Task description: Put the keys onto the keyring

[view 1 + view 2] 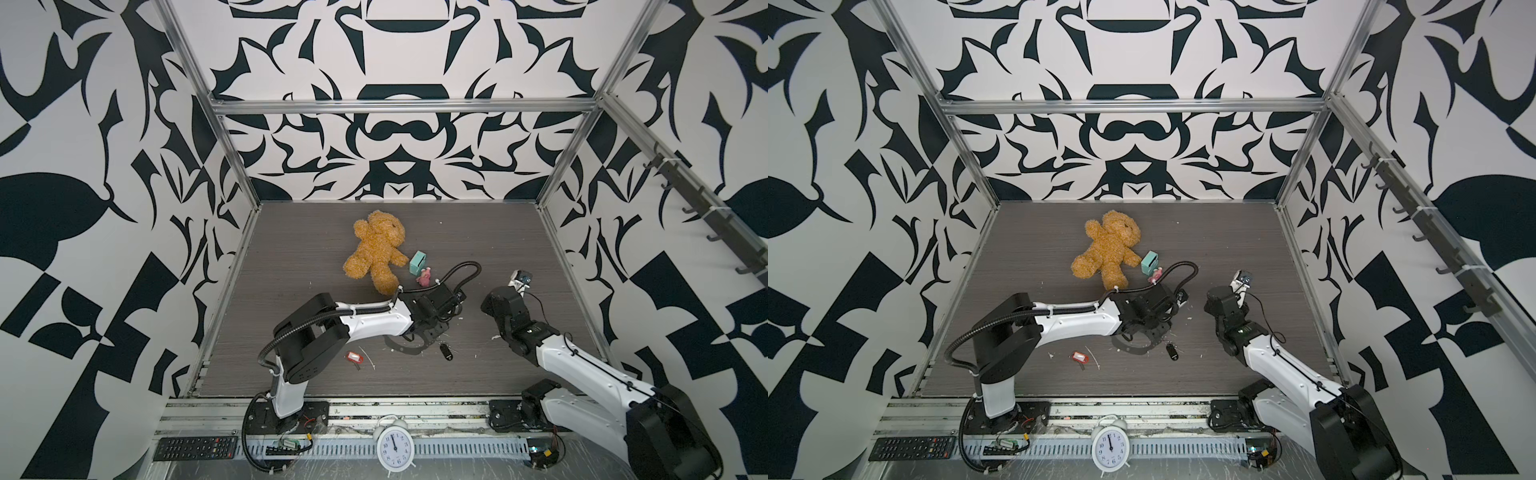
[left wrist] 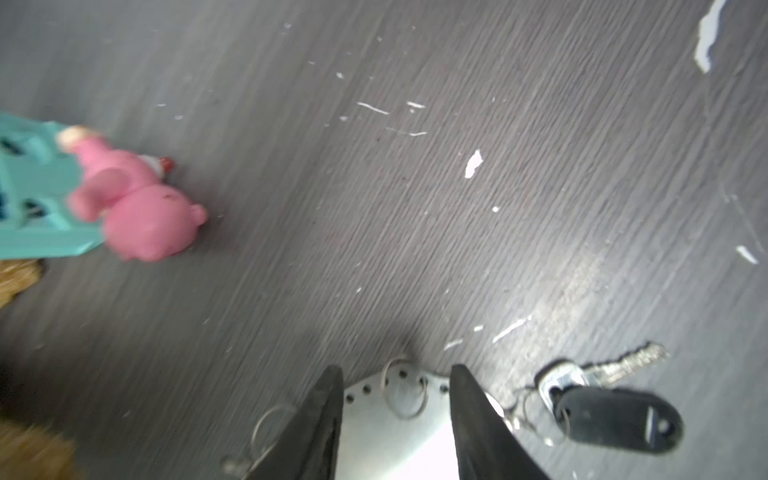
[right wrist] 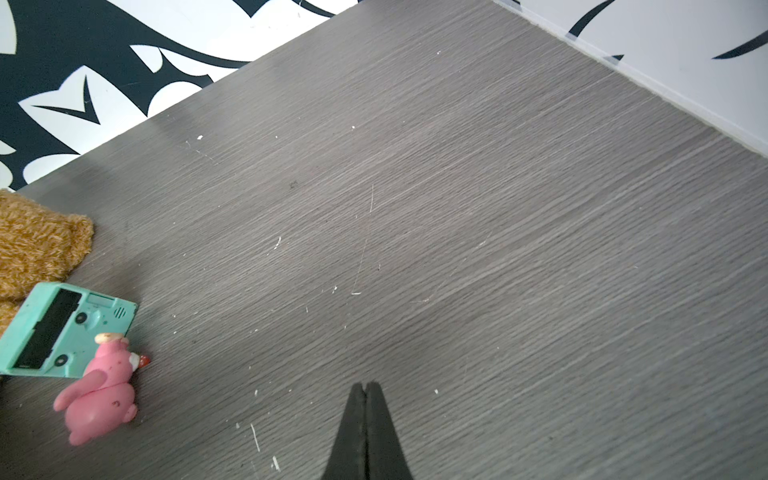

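Observation:
In the left wrist view my left gripper (image 2: 397, 372) stands open over the end of the grey strap (image 2: 374, 415), which has dotted edges. One finger is on each side of the silver keyring (image 2: 405, 392), and the strap runs under both fingers. A second thin ring (image 2: 270, 428) lies beside one finger. The black fob (image 2: 619, 419) with a silver key (image 2: 623, 365) lies apart from the jaws. In both top views the fob (image 1: 446, 352) (image 1: 1171, 351) lies right of the strap (image 1: 399, 347). The red tag (image 1: 353, 357) (image 1: 1078, 357) lies with a key to the left. My right gripper (image 3: 365, 384) is shut and empty above bare table.
A brown teddy bear (image 1: 378, 253), a teal box (image 1: 419, 262) and a pink figure (image 1: 424, 277) lie behind the left wrist. A remote control (image 1: 195, 448) and a white alarm clock (image 1: 394, 446) sit on the front rail. White scraps dot the table.

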Controlling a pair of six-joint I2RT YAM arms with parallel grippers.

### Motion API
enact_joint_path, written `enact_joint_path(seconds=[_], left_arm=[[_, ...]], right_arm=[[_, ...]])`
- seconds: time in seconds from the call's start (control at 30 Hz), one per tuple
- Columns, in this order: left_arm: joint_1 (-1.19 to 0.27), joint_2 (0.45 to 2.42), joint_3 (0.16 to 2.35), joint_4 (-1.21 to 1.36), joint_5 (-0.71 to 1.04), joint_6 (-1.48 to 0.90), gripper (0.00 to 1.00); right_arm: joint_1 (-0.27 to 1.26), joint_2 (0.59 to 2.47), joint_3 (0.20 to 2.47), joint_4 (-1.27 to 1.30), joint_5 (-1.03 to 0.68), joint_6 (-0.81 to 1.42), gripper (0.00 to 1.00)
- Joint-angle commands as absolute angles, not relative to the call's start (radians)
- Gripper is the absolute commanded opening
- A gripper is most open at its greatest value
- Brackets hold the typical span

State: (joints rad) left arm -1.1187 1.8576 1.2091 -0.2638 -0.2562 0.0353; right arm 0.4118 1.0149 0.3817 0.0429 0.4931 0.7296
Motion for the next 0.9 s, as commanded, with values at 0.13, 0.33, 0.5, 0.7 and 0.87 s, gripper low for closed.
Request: enact_joint_path(seconds=[0.13,0.33,0.5,0.7,0.87], left_arm=[[-1.127,1.676,1.022,-0.041,-0.44,0.233,0.47],[-1.214,1.683,0.83,0.492,-0.675,0.741,0.55],[-1.22,1.732,0.792,0.77,-0.623,1.161,0.59],[-1.114,1.646,0.997,-0.015,-0.258,1.092,0.51],[-1.109,1.615,1.01,-0.28,-0.143,1.258,0.46]], right_arm=[[0.409,0.991,0.378,0.069,0.501,0.711,0.05],[0.41,1.012,0.383,0.084,0.5,0.71,0.04],[0.409,1.013,0.38,0.081,0.509,0.706,0.04],[0.41,1.005,0.375,0.085,0.516,0.704,0.04],[0.41,1.03,0.381,0.096,0.502,0.707,0.04]])
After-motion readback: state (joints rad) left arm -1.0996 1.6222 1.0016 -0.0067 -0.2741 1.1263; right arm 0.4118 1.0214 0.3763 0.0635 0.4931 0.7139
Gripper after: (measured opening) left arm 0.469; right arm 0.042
